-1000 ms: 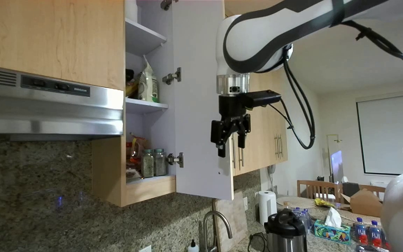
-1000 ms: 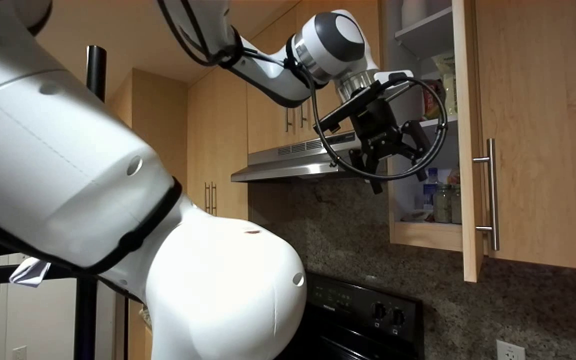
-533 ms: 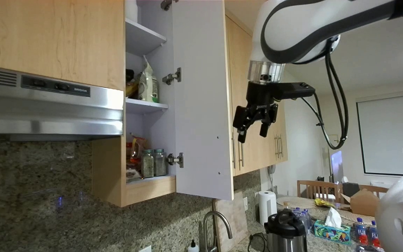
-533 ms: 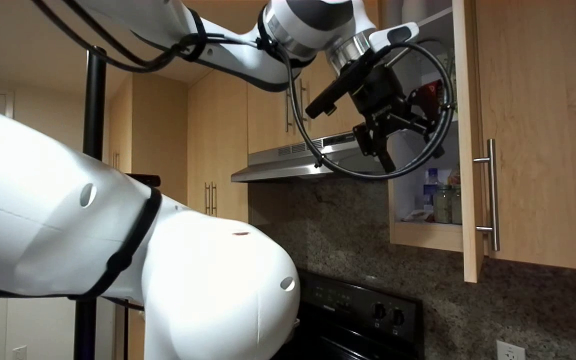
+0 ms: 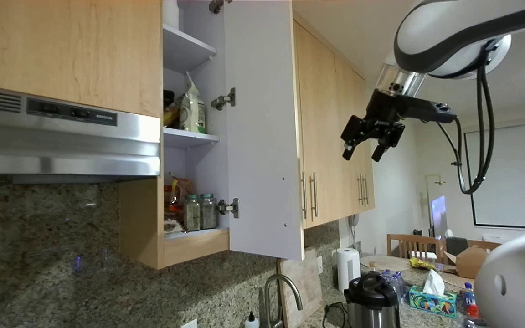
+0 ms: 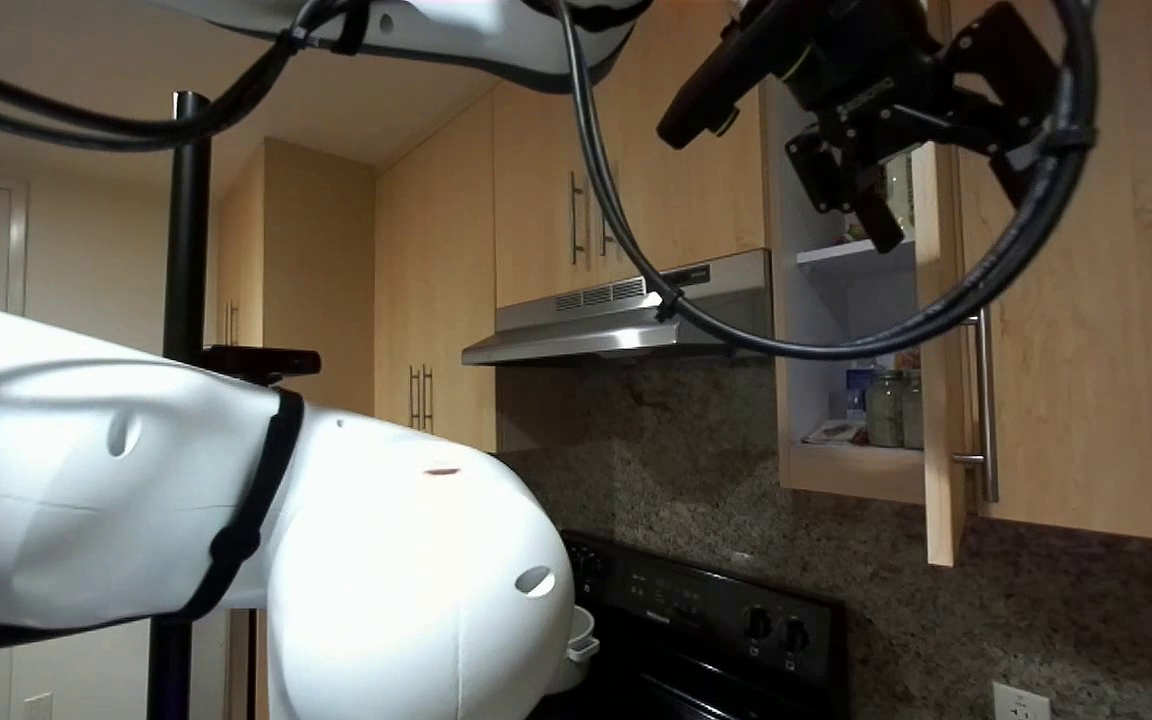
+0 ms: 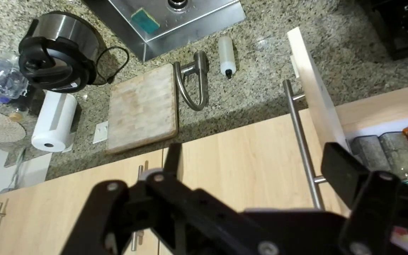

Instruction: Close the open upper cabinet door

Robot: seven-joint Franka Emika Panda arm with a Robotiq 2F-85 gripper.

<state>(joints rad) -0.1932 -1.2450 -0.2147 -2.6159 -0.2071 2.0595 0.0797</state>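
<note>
The upper cabinet door (image 5: 262,136) stands wide open in both exterior views, its white inner face with hinges showing. Its wooden edge (image 6: 941,450) and silver bar handle (image 6: 986,400) show from the other side. In the wrist view the door edge (image 7: 313,81) and handle (image 7: 299,131) lie towards the right, partly behind a finger. My gripper (image 5: 362,154) is open and empty, tilted downward, on the handle side of the door and apart from it in that view. It also shows high up in an exterior view (image 6: 948,200) and at the bottom of the wrist view (image 7: 256,161).
Narrower closed wood doors (image 5: 331,136) with bar handles continue beyond the open door. A range hood (image 5: 84,141) is on the cabinet's opposite side. Jars (image 5: 193,212) stand inside. A cable loop (image 6: 816,350) hangs off the arm. A faucet (image 7: 193,81) and pressure cooker (image 7: 58,49) are below.
In an exterior view the gripper has moved right, past the door's free edge, and tilted. In an exterior view it has also risen and shifted right. The door has not moved.
</note>
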